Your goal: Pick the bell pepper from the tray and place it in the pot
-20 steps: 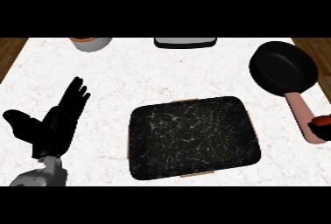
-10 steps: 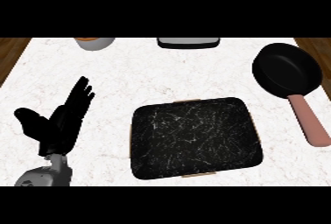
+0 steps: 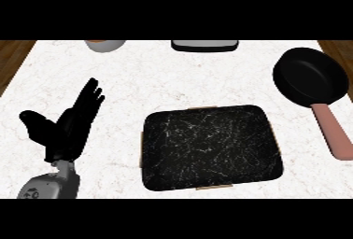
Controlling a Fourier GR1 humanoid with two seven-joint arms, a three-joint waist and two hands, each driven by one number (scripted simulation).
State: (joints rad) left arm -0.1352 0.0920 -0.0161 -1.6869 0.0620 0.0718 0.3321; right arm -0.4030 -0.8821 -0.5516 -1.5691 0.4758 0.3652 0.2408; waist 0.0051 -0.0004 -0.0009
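Head view: left hand [image 3: 66,128] at the left side of the worktop [image 3: 172,79], resting, fingers straight and pointing up, thumb spread, holding nothing. Right hand out of view, so I could not tell its state. Bell pepper nowhere in the frame: none on the tray [image 3: 210,147], none in the pan [image 3: 310,77]. I could not say where it was.

Risks, as I judged them:
- With the pepper and the right hand both out of sight, I had no way to check the hold before a placement.
- The pan, which I took for the task's pot, sat at the far right near the worktop's edge and looked shallow. A pepper let go off-centre could roll over the rim.
- Its pink handle [image 3: 332,133] pointed back toward the robot. An arm coming in from the right could knock it and turn the pan.

Containers:
- Black tray, mid-worktop: nothing showing on it.
- Pan: nothing showing inside.
- Bowl [image 3: 105,45] at the far edge: something orange in it, cut off by the view.
- Grey box-shaped thing [image 3: 205,45], also at the far edge: contents hidden.
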